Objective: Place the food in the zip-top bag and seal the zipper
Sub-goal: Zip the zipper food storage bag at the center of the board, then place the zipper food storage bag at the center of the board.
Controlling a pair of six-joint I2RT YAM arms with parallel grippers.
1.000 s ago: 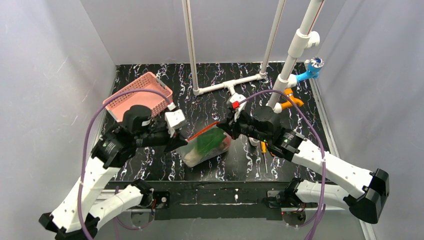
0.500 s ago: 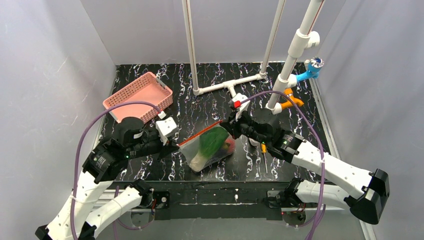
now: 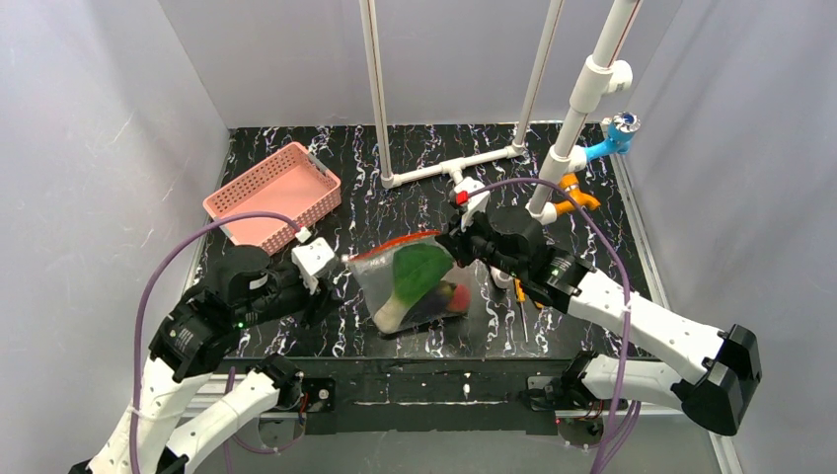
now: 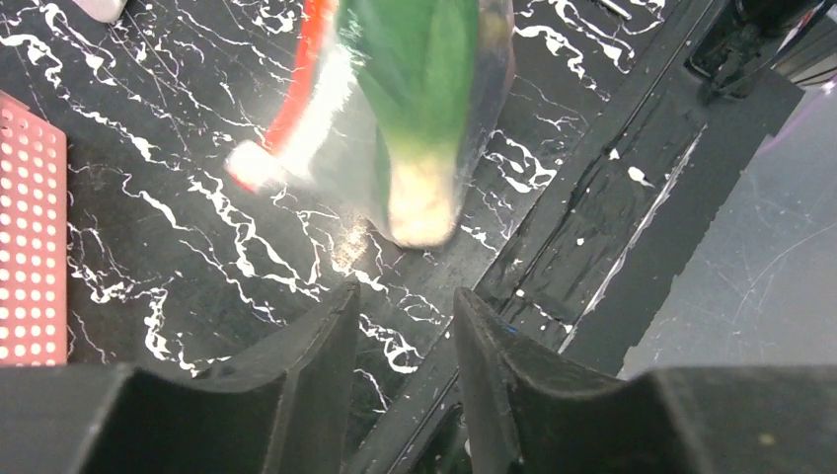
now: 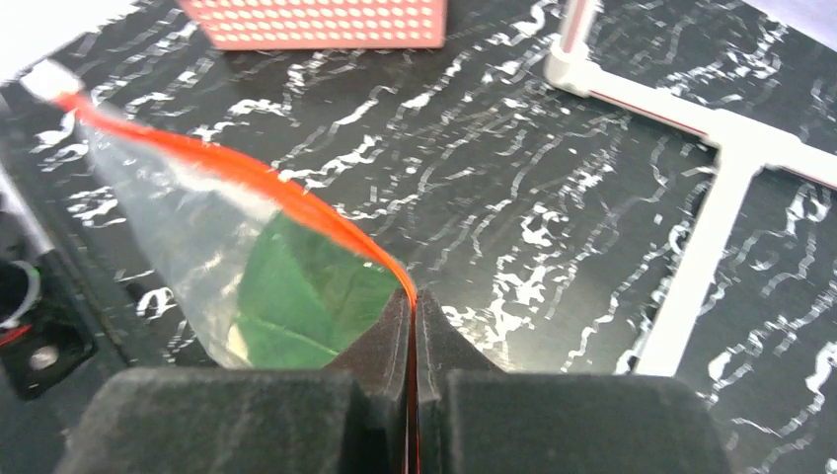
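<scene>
Centre of the top view: clear crinkly zip-top bag [image 3: 419, 286] hanging above the black marbled tabletop [image 3: 395, 202], green-leaved white-stemmed bok choy [image 3: 415, 269] and orange-red round tomato [image 3: 456, 294] inside. Right gripper [image 5: 413, 316] pinched tight on the thin red-orange zipper strip [image 5: 247, 173], at its upper right end. Left gripper [image 4: 405, 316] lower left of the bag, fingers parted, gripping nothing. Pink perforated plastic basket [image 3: 271, 193] at upper left.

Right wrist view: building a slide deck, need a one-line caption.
Right hand pinching the red-orange zipper of the clear zip-top bag, bok choy inside, pink basket beyond.
</scene>
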